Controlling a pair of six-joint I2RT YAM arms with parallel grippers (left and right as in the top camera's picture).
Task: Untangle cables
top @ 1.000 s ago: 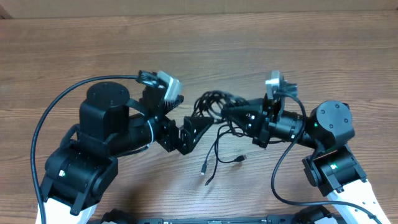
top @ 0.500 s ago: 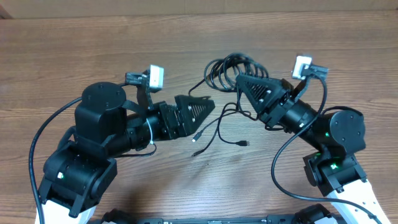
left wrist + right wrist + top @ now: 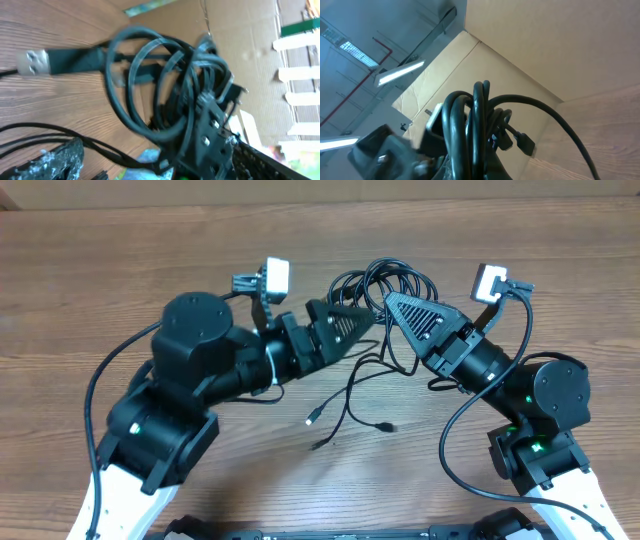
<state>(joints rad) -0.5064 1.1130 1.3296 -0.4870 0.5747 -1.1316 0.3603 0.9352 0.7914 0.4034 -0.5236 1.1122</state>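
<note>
Nearest the front edge of the wooden table point(image 3: 120, 260), the loose ends of the cables point(image 3: 385, 280) hang in the air above the wood; a silver-tipped plug point(image 3: 312, 419) hangs left of centre, a black plug point(image 3: 386, 426) hangs to its right, and a third thin end hangs between them and closer to the front edge; their strands run up toward the grippers, curving and crossing one another.

Further in, the left gripper point(image 3: 365, 318) points right, its tip just beside the bunched cables; in the left wrist view its fingers point(image 3: 60, 157) stand apart, with the black loops just beyond them, and no strand can be seen pinched there.

The right gripper point(image 3: 392, 305) faces it from the right, tip close to tip; its jaws are closed together on the cables, and in the right wrist view several loops sit bunched right at them, with one small plug poking out to the right.

Beyond both tips the looped part of the cables spreads toward the far edge; past that edge stands a cardboard wall point(image 3: 300, 190).
</note>
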